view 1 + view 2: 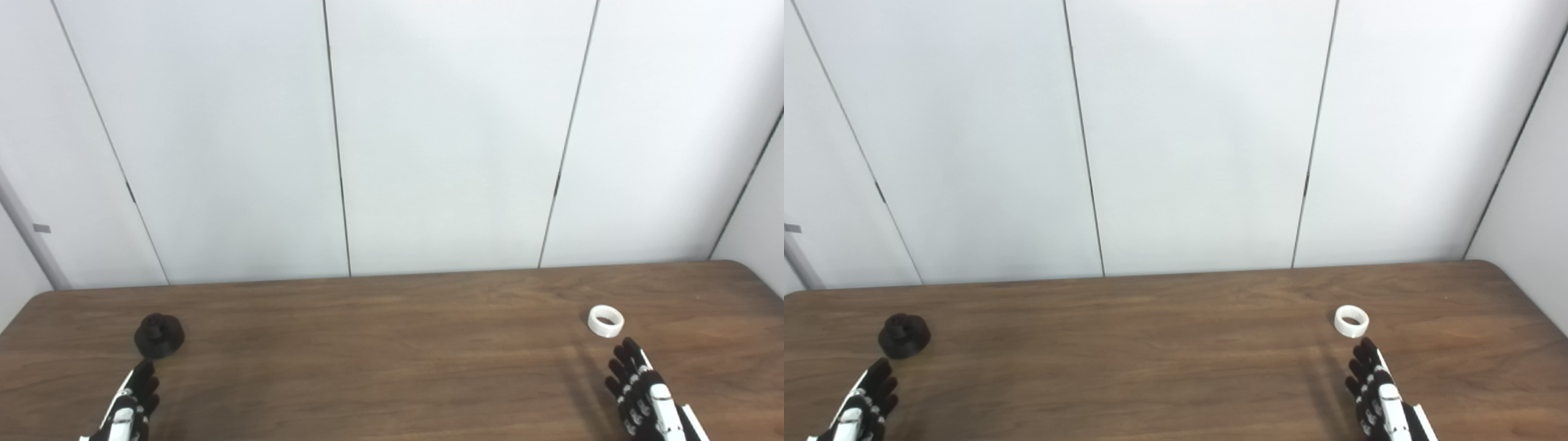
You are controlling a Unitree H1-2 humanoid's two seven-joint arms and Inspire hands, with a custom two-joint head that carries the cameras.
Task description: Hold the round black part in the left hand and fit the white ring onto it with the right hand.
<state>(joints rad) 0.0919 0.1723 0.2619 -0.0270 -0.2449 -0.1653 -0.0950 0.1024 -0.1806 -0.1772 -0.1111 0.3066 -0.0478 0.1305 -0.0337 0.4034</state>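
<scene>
Both hands, left hand and right hand, are spread and empty; the left should cup the round black plastic part squarely before the right lifts the white ribbed ring.

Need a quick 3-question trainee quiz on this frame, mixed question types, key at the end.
1. True or false: the left hand already grips the round black plastic part.
2. Which object lies nearest the right hand?
A. the small white ribbed ring
B. the round black part
C. a metal bolt
3. Fill in: both parts rest on the brown wooden ____.

Key
1. False. The left hand is open, just short of the black part, and not touching it.
2. A. The white ring lies just beyond the right hand's fingertips, and that hand is open too.
3. Table.
</scene>
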